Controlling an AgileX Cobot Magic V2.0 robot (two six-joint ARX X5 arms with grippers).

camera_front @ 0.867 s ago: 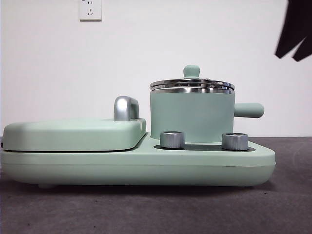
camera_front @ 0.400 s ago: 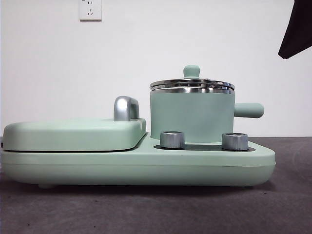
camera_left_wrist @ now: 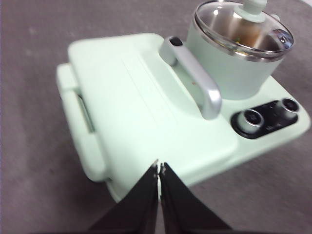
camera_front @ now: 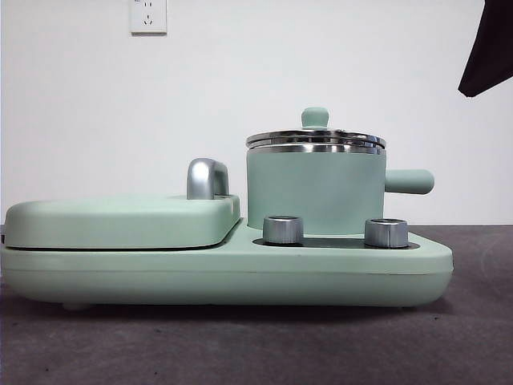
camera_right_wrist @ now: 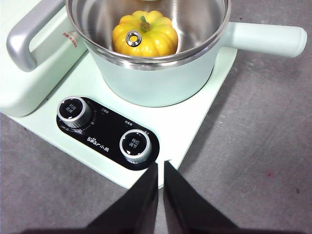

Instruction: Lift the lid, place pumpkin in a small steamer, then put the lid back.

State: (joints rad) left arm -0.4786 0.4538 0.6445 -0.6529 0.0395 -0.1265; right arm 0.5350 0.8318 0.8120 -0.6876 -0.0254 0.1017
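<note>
The lid (camera_front: 316,137) sits closed on the small steamer (camera_front: 315,192), right of centre in the front view, and the pumpkin (camera_right_wrist: 145,34) rests inside it under the glass. The left end effector (camera_left_wrist: 159,169) and right end effector (camera_right_wrist: 161,165) both hang clear, jaws pressed together, holding nothing.

Above the small steamer (camera_front: 313,192) the air is open — only the lid (camera_front: 316,138) and its knob cap the mouth. Beside the steamer the chrome handle (camera_front: 207,178) crowds one flank; its stubby side handle (camera_front: 409,181) juts out the other — beyond that, bare table (camera_front: 481,321).
</note>
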